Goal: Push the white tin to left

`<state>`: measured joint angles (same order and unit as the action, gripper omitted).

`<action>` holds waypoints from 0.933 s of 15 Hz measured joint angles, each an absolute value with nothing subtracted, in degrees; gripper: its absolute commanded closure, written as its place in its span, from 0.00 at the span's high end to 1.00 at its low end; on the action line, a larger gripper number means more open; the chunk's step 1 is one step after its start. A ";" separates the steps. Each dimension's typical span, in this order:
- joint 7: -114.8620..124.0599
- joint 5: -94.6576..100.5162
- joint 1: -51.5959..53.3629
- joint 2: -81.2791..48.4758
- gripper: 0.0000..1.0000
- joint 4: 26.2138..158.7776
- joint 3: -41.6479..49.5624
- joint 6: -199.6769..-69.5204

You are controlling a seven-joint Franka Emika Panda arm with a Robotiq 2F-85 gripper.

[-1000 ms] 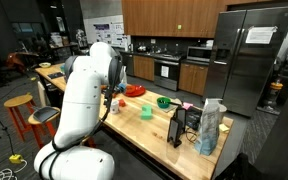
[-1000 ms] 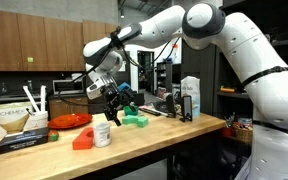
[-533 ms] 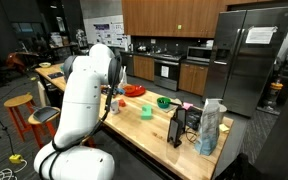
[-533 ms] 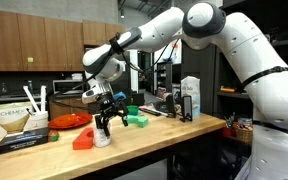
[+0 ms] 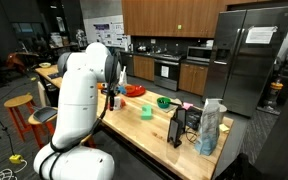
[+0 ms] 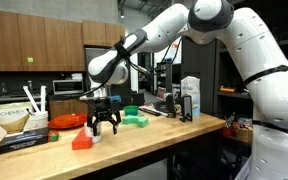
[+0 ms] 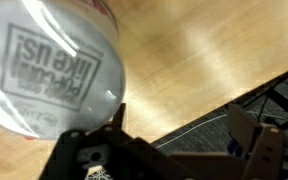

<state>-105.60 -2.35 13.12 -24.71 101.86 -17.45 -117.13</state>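
The white tin (image 7: 52,68) is a short white can with printed lettering, filling the upper left of the wrist view. My gripper (image 7: 179,122) is open with nothing between its fingers. The tin lies outside the jaws, right against the left finger. In an exterior view my gripper (image 6: 104,124) is low over the wooden counter (image 6: 174,130) and partly covers the tin (image 6: 97,134). In the opposite exterior view the robot's body partly hides the gripper and the tin.
A red block (image 6: 81,141) and a red plate (image 6: 72,120) sit close to the tin. A green item (image 6: 135,118) lies behind the gripper. A filter box (image 6: 12,120), a carton (image 6: 191,98) and a green bowl (image 5: 164,101) also stand on the counter.
My gripper has come down and moved left to the white tin. The tin seems to have shifted slightly left.
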 measured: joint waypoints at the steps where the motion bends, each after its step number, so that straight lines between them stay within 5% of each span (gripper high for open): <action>1: -106.42 -2.26 13.10 -24.30 1.00 103.21 -17.45 -120.17; 14: -114.87 -3.09 10.46 -22.25 1.00 112.80 -18.98 -142.37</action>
